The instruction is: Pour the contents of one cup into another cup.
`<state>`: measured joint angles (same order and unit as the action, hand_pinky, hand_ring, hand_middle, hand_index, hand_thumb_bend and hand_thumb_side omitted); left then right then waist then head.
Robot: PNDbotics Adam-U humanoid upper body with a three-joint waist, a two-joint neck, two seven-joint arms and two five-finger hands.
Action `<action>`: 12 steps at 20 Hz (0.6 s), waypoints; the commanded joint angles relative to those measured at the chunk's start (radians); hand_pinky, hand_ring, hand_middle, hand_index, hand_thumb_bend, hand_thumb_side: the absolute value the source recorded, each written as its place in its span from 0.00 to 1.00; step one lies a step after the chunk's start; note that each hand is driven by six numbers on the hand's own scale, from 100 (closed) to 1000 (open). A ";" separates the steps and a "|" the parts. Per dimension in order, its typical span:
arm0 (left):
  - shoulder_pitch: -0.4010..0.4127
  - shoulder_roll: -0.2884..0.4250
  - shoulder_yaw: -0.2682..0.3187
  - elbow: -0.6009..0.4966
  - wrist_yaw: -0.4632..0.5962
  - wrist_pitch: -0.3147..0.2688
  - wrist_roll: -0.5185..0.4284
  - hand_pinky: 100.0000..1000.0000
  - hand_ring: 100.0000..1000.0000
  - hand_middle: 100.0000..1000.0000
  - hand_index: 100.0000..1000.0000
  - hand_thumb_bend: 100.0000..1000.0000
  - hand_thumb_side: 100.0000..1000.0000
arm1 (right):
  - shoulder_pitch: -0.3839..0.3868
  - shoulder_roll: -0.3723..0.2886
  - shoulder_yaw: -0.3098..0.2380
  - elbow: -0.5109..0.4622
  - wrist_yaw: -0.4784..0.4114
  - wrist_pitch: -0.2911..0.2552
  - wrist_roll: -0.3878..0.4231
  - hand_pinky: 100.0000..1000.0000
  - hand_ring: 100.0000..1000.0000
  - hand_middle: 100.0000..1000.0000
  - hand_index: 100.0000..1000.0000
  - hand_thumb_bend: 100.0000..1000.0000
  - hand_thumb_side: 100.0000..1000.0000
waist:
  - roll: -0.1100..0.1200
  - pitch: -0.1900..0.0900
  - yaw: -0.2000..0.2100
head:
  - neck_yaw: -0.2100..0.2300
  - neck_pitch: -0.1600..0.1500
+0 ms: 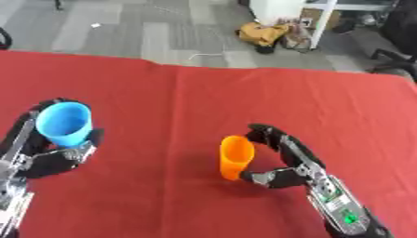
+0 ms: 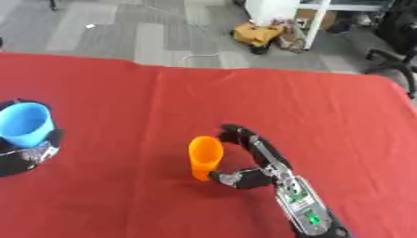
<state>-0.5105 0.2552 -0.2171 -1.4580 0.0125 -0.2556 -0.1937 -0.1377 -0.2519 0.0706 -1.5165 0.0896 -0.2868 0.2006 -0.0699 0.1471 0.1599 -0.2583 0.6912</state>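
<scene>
L hand point(image 1: 50, 155): fingers curled round blue cup point(image 1: 65, 123), cup upright, mouth up, clamped betw fingers & thumb. R hand point(image 1: 285, 160): fingers apart, bracketing orange cup point(image 1: 235, 157) on red cloth point(image 1: 244, 97); thumb tip at cup base, contact unclear. No legible writing.

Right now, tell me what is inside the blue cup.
The blue cup, held by the left robot hand, faces the camera with its mouth open. Only blue inner wall shows; no contents are distinguishable. Its bottom is too blurred to judge.
</scene>
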 commanded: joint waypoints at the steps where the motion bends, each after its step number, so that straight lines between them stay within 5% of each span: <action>1: -0.015 0.009 0.007 -0.015 0.001 -0.003 -0.006 0.36 0.45 0.41 0.58 0.12 0.00 | -0.018 -0.015 0.007 0.000 0.006 -0.003 0.011 0.90 0.78 0.71 0.89 0.57 0.00 | 0.003 -0.017 0.000 | -0.003 -0.006; 12: -0.016 0.004 0.007 -0.010 0.001 -0.005 -0.015 0.37 0.45 0.41 0.59 0.12 0.00 | -0.044 -0.010 0.033 0.034 0.002 -0.006 0.035 0.89 0.78 0.71 0.89 0.57 0.00 | 0.004 -0.017 0.002 | -0.008 -0.005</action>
<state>-0.5105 0.2545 -0.2171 -1.4567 0.0125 -0.2584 -0.2051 -0.1693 -0.2506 0.1033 -1.4780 0.0906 -0.2903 0.2306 -0.0699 0.1450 0.1617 -0.2631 0.6913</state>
